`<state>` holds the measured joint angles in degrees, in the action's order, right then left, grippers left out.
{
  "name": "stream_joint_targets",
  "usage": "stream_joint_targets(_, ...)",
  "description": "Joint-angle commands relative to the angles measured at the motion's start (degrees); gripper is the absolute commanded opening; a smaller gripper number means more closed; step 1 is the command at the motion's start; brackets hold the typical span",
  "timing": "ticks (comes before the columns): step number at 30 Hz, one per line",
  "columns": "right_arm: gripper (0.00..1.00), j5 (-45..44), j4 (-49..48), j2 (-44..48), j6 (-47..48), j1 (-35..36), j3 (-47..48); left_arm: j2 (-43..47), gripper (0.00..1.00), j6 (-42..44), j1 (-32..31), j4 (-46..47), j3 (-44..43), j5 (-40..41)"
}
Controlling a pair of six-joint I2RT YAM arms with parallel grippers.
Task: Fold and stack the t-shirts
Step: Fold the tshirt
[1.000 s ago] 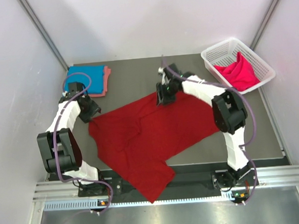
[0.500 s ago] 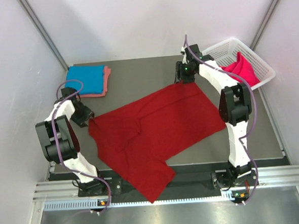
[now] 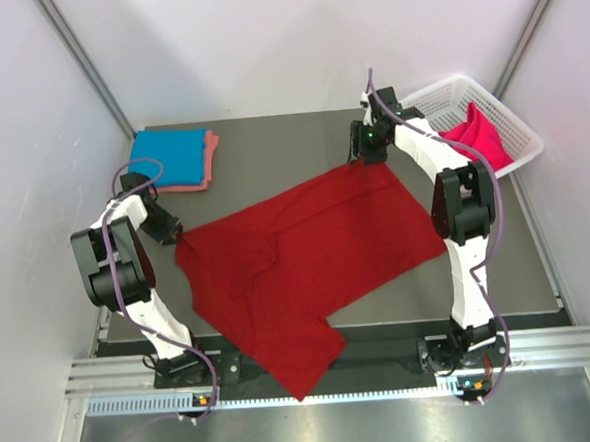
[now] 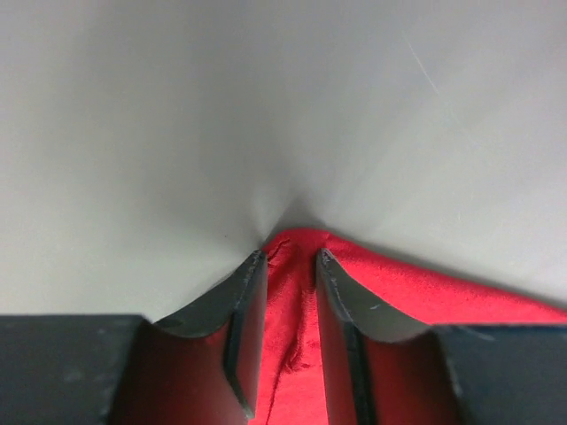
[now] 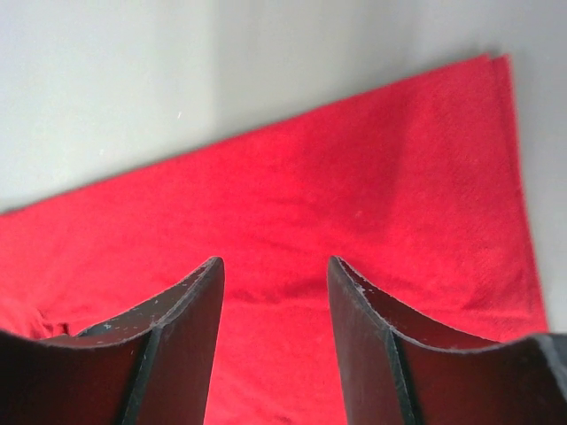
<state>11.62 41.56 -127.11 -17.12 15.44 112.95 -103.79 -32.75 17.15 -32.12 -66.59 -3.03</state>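
Note:
The dark red t-shirt (image 3: pixel 297 261) lies spread out across the middle of the table. My left gripper (image 3: pixel 167 232) is down at the shirt's left corner. In the left wrist view the jaws (image 4: pixel 288 257) stand partly apart, with the wrinkled corner (image 4: pixel 297 292) lying loose between them. My right gripper (image 3: pixel 364 155) is open just above the shirt's far right corner (image 5: pixel 399 177). The bright blue t-shirt (image 3: pixel 171 153) lies folded on the salmon pink one (image 3: pixel 211 151) at the far left. The hot pink t-shirt (image 3: pixel 470 140) lies in the basket.
The white lattice basket (image 3: pixel 438 97) stands at the far right corner of the table. The dark red shirt's lower end (image 3: pixel 300 376) hangs over the near edge, onto the rail between the arm bases. White walls close in the table on both sides.
My right gripper dragged the shirt's far corner back and to the right, flattening that side, and now stands open over it. My left gripper moved slightly left at the left corner.

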Motion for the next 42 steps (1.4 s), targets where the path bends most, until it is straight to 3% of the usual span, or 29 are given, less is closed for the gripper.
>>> stream_joint_targets(1,0.51,-0.3,-1.7,-1.5,-0.4,-2.0,4.9,-1.7,0.32,0.4,0.2,1.2,-1.5,1.0)
stream_joint_targets(8,0.51,-0.5,-1.9,-3.6,-0.3,-4.5,7.2,0.7,0.39,2.9,0.2,1.1,-0.7,-0.1)
stream_joint_targets(16,0.51,0.9,-2.4,-3.4,-1.0,-5.2,7.3,5.4,0.57,8.6,0.2,1.1,-2.8,2.1)
stream_joint_targets(22,0.51,1.4,-2.5,-3.3,-0.5,-5.2,7.1,1.0,0.52,16.5,0.5,0.7,-8.1,-5.6)
stream_joint_targets(27,0.51,1.7,-3.0,-3.1,-0.3,-5.4,6.9,-0.2,0.5,20.3,0.6,1.6,-6.5,-9.0)
stream_joint_targets(42,0.51,4.0,-4.5,-3.1,-1.1,-5.8,6.3,0.2,0.49,22.7,0.3,-0.1,-1.0,-5.2)
